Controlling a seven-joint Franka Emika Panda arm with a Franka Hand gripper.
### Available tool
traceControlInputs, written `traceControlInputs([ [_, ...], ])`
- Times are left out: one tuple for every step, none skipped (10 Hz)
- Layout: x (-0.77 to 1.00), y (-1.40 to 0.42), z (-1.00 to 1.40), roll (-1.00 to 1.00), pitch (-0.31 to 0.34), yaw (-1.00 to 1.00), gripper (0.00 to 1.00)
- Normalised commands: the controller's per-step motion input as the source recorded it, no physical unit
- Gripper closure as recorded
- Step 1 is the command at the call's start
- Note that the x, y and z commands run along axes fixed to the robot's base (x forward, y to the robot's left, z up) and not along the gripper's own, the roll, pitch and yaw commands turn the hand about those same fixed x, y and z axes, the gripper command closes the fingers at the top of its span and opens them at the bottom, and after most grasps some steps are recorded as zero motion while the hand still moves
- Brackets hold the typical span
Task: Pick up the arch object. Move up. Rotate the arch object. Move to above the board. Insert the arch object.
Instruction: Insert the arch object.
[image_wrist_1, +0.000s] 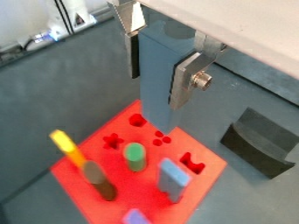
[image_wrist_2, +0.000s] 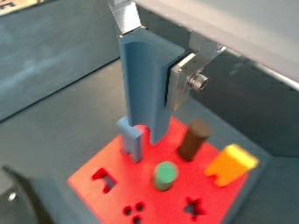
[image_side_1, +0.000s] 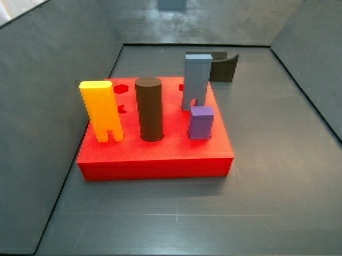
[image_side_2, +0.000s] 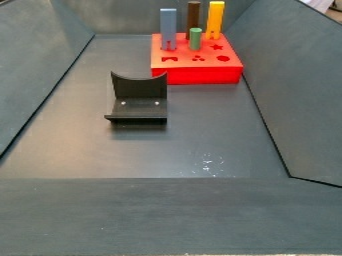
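Dark grey floor holds the thick red square board (image_wrist_1: 208, 179), while above it the gripper (image_wrist_2: 149, 54) pinches the slim grey-blue arch object (image_wrist_2: 142, 83) upright, ready for its hole.

- The gripper (image_wrist_1: 158, 90), high above the board (image_wrist_1: 216, 175), is cut off by the picture's edge.
- The arch object (image_wrist_1: 162, 66) is between its finger pads.
- A purple block (image_wrist_1: 135, 217) is cropped.

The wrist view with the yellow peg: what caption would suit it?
Robot hand holding the arch object upright above the board of coloured pegs.
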Motion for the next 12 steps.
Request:
traceControlInputs([
  [0.89, 0.57, -0.71, -0.02, 0.0, 0.15, 1.0],
  [0.88, 0.58, -0.76, -0.03, 0.0, 0.15, 1.0],
  [0.71, 0.57, -0.88, 0.0, -0.013, 0.18, 1.0],
  [0.51, 0.44, -0.94, 0.01, -0.071, 0.18, 1.0],
  [0.3, 0.31, -0.95, 0.01, -0.089, 0.07, 1.0],
  [0.14, 0.17, -0.97, 0.01, -0.104, 0.0, 1.0],
  [0.07, 0.08, -0.97, 0.01, -0.121, 0.0, 1.0],
  [0.0, 0.02, -0.9, 0.03, -0.169, 0.0, 1.0],
  [-0.11, 0.0, -0.87, 0.06, -0.194, 0.0, 1.0],
  [-0.09, 0.0, -0.69, 0.08, -0.107, 0.0, 1.0],
  [-0.08, 0.0, -0.43, 0.1, 0.0, 0.04, 1.0],
  [-0.05, -0.03, -0.33, 0.14, 0.034, 0.06, 1.0],
])
